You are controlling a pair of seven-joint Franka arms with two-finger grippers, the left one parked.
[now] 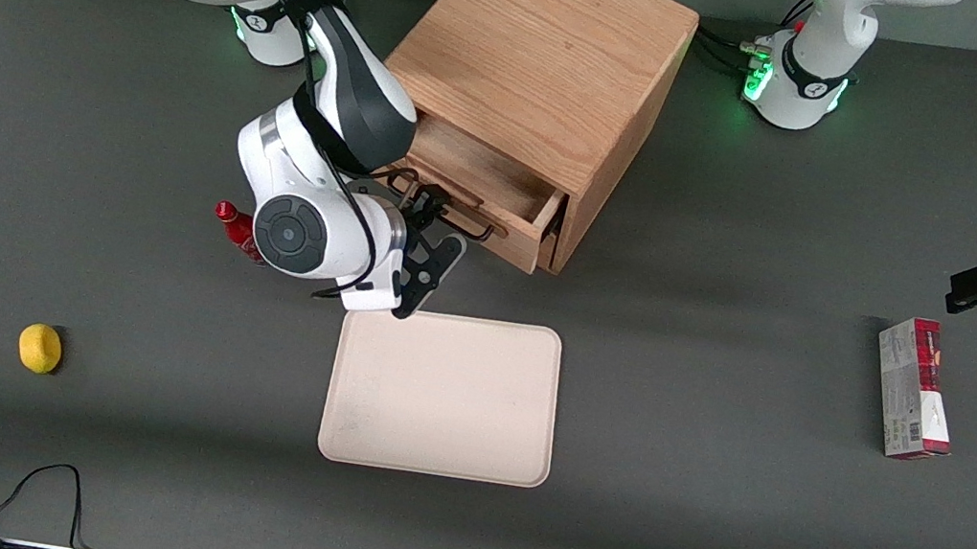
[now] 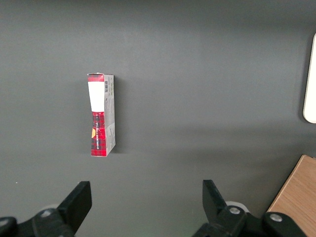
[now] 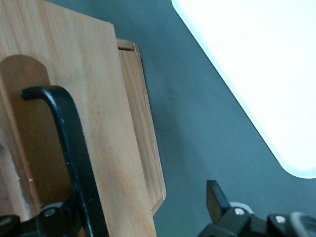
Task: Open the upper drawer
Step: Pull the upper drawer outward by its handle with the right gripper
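The oak cabinet point(image 1: 546, 70) stands on the grey table point(image 1: 701, 539), and its upper drawer point(image 1: 500, 194) is pulled part of the way out of the cabinet's front, so you can see the bare wood inside it. The gripper point(image 1: 440, 243) is right in front of that drawer, at the black wire handle point(image 3: 74, 148). Its jaws are apart, with one finger point(image 3: 216, 196) out in the open air and the handle bar running close by the other one, so it is not squeezing anything. I think the fingers sit around the handle like a hook, so the arm can drag the drawer along without pinching it. The drawer looks about half open, so a bit more pulling may be left. A cream tray point(image 1: 443, 394) lies just in front of the cabinet, nearer the front camera. A small red bottle point(image 1: 236, 229) stands beside the arm, a yellow lemon point(image 1: 40, 347) is toward the working arm's end, and a red box point(image 1: 913, 388) lies toward the parked arm's end.
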